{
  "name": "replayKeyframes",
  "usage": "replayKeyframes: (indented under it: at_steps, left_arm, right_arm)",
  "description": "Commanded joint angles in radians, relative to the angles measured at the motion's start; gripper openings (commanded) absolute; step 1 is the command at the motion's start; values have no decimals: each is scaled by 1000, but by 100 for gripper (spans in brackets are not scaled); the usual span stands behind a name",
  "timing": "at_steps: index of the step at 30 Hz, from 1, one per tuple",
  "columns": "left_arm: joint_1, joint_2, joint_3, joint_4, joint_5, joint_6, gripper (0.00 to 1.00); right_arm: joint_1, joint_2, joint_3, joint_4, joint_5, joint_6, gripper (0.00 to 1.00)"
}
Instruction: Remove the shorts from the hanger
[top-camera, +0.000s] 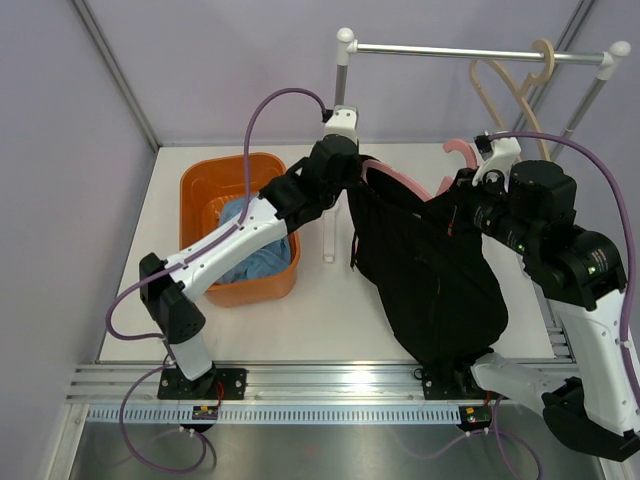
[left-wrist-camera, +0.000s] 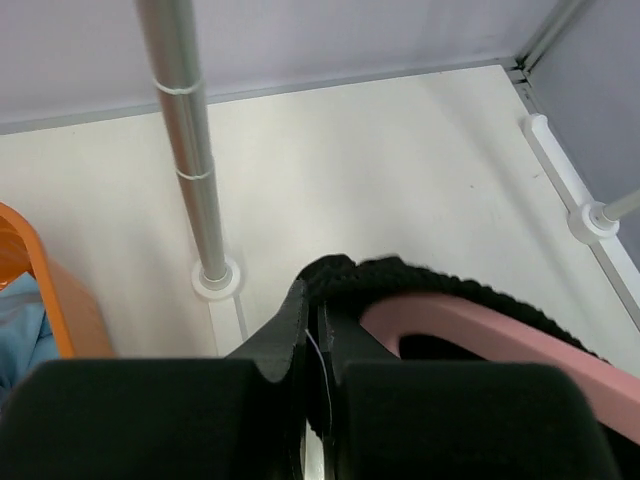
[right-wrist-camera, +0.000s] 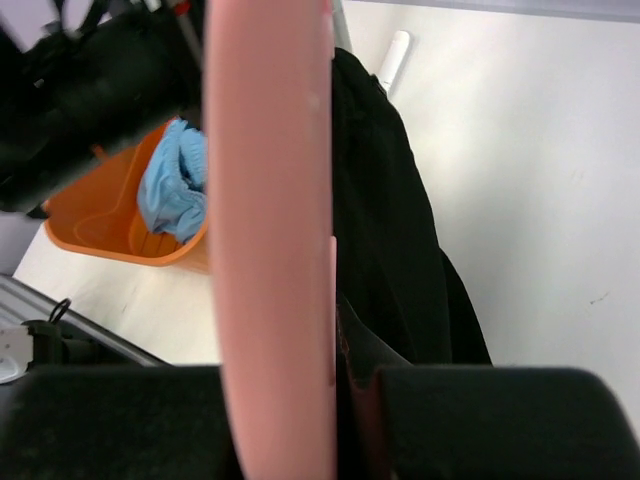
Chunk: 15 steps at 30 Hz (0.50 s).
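White tabletop (top-camera: 330, 310) carries a garment rail (top-camera: 470, 52) at the far right and an orange basin (top-camera: 205, 190) at the left. Between the arms, the black shorts (top-camera: 430, 270) hang on a pink hanger (right-wrist-camera: 270, 200). The left gripper (left-wrist-camera: 315, 340) pinches the waistband and the right gripper (right-wrist-camera: 340, 400) clamps the fabric beside the hanger. That pinch looks thin, so a leftward pull may slip off, or twist the hanger loose, since the band wraps its end.

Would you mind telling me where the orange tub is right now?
In the top view, the orange tub sits on the table's left side, just left of the rack's left post, partly under the left arm, with blue cloth inside.
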Motion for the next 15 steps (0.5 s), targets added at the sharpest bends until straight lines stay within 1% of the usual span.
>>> replayKeyframes:
  at_steps: [1,2,9,15]
  left_arm:
    - [69,27,40,31,8,-15,0]
    - [75,35,42,29,46,-15,0]
    - [81,39,1,32,175,-7,0]
    - [55,-34,-104,83,264,-1,0]
  right_arm:
    - [10,-49,67,-9,-71,7,0]
    - [10,-52,67,-7,-74,11,0]
    - [10,-61,59,17,-65,27,0]
    - [10,-66,23,51,-30,38,0]
